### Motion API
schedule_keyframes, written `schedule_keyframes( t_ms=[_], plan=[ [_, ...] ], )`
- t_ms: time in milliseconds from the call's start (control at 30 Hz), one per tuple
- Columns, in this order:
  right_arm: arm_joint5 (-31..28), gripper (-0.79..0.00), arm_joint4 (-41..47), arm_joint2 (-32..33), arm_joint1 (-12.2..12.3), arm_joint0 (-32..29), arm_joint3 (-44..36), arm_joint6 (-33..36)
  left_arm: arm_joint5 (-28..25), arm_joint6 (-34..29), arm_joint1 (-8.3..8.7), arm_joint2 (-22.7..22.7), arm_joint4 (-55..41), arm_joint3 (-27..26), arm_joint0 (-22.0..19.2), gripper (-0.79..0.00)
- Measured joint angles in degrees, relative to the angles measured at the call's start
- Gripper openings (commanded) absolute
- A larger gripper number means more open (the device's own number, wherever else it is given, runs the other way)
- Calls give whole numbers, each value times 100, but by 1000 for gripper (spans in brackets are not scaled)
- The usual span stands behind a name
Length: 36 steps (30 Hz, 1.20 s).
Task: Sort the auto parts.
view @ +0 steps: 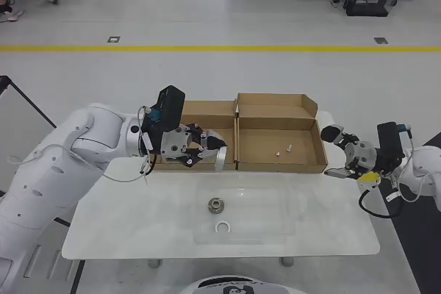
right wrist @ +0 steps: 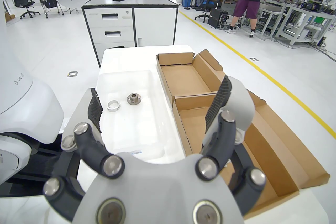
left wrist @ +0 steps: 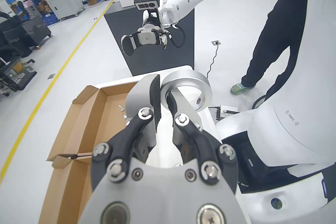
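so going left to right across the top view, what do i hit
left gripper, clamped on the large metal ring → right-hand cardboard box → right gripper, open

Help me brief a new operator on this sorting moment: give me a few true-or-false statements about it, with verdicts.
1. The left pincer is shut on a large metal ring. True.
2. The right pincer grips a part. False: it is open and empty.
3. A small ring and a flanged hub lie in the white tray. True.
4. The flanged hub touches the small ring. False: they lie apart.
5. A few small pale pieces lie in the cardboard box nearer the right pincer. True.
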Motion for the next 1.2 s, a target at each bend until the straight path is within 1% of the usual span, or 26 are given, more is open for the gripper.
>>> schedule_keyframes(
  t_ms=[467,600,833,1000,1200],
  plan=[
    [0,0,0,0,0,0,0,0,31,51,-7,1,-52,-9,39,-785],
    [0,0,0,0,0,0,0,0,0,478,-38,2,-536,-77,242,-785],
    [0,0,0,0,0,0,0,0,0,1446,-74,-103,-1479,-406,544,-785],
    [0,0,0,0,0,0,0,0,0,2020,-107,-273,-1709,-589,779,-785],
    [0,0,0,0,0,0,0,0,0,2730,-163,-543,-1640,-830,1093,-785]
  ],
)
